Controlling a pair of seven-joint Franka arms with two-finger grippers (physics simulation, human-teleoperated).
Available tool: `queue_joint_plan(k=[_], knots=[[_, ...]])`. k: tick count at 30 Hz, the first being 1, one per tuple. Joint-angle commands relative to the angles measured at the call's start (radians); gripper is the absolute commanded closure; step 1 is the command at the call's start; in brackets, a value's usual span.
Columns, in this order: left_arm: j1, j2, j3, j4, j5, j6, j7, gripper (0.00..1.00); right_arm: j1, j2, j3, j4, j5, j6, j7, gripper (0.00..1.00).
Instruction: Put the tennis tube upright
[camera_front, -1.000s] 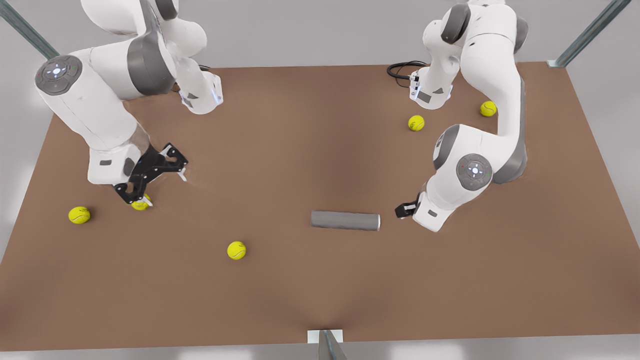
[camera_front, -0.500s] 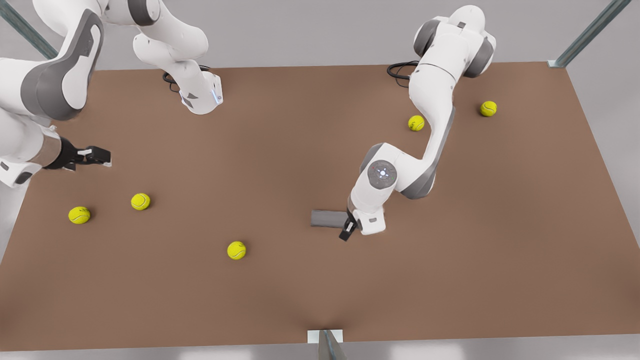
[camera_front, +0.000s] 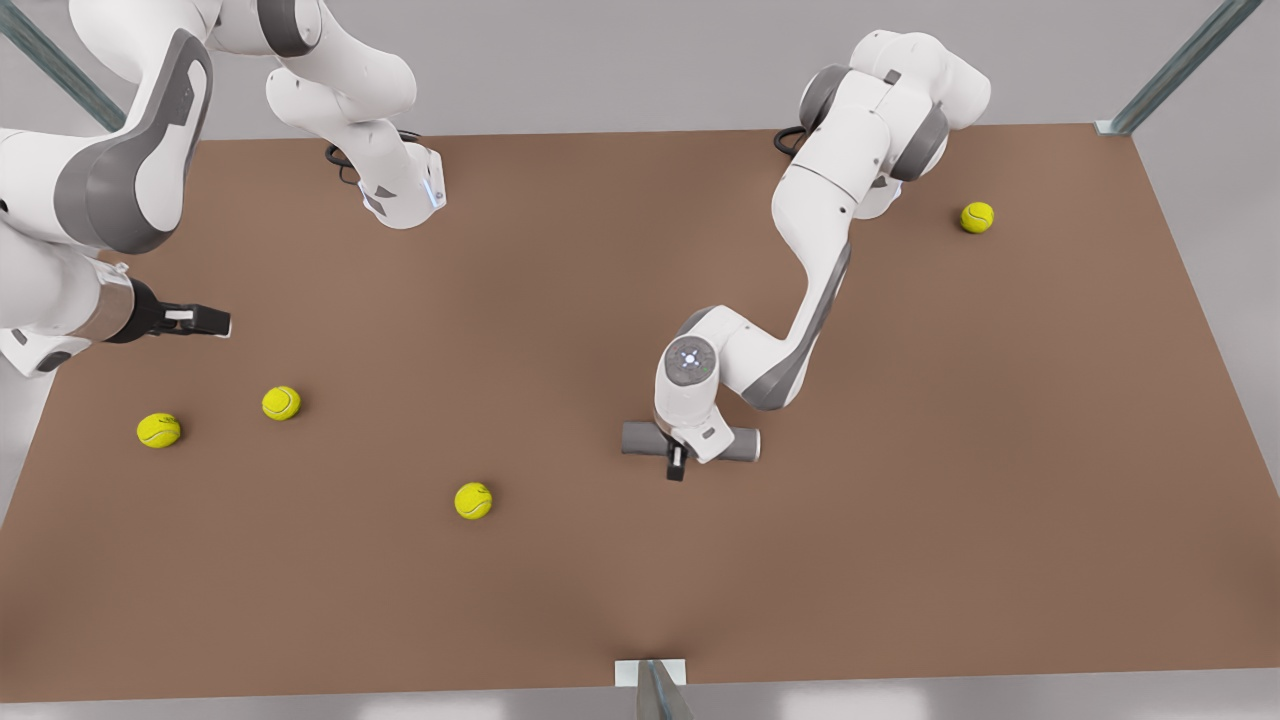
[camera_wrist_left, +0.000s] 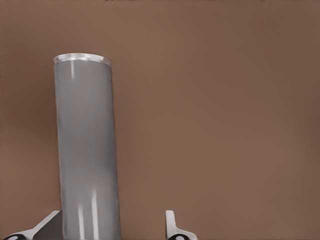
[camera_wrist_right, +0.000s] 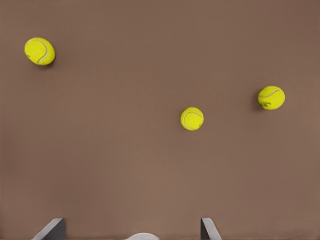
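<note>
Spanning the room's grey floor, brown table (camera_front: 560, 300), metal-framed.

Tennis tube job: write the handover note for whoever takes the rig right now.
Left gripper: open, down at the plain glossy grey cylinder, the tennis tube, straddling it near mid-length; one finger sits beside the tube, the other stands clear of it.
Right gripper: open, waiting above the brown table at the front view's left, over the yellow tennis balls.
Done: the left gripper is at the tube.
Left: close on the tube, lift it, stand it upright.
</note>
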Motion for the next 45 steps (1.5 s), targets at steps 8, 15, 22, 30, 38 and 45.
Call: queue_joint_plan(k=[8, 15, 22, 30, 38, 45], knots=[[-0.002, 0.034, 0.000, -0.003, 0.047, -0.109, -0.360, 0.00, 0.014, 0.025, 0.002, 0.002, 0.016, 0.023, 0.114, 0.00], [0.000, 0.073, 0.000, -0.001, 0.045, -0.045, -0.360, 0.00, 0.012, 0.025, 0.002, -0.003, 0.016, 0.023, 0.114, 0.00], [0.002, 0.103, 0.000, -0.001, 0.045, -0.030, -0.340, 0.00, 0.014, 0.026, 0.002, -0.003, 0.012, 0.023, 0.114, 0.00], [0.003, 0.113, 0.000, -0.001, 0.047, -0.022, -0.322, 0.14, 0.014, 0.026, 0.002, -0.003, 0.014, 0.023, 0.104, 0.00], [0.005, 0.126, 0.000, -0.001, 0.047, 0.003, -0.320, 0.18, 0.014, 0.026, 0.002, -0.003, 0.014, 0.025, 0.103, 0.00], [0.015, 0.100, 0.001, -0.001, 0.042, -0.042, -0.239, 0.21, 0.014, 0.033, 0.002, 0.002, 0.016, 0.025, 0.100, 0.00]])
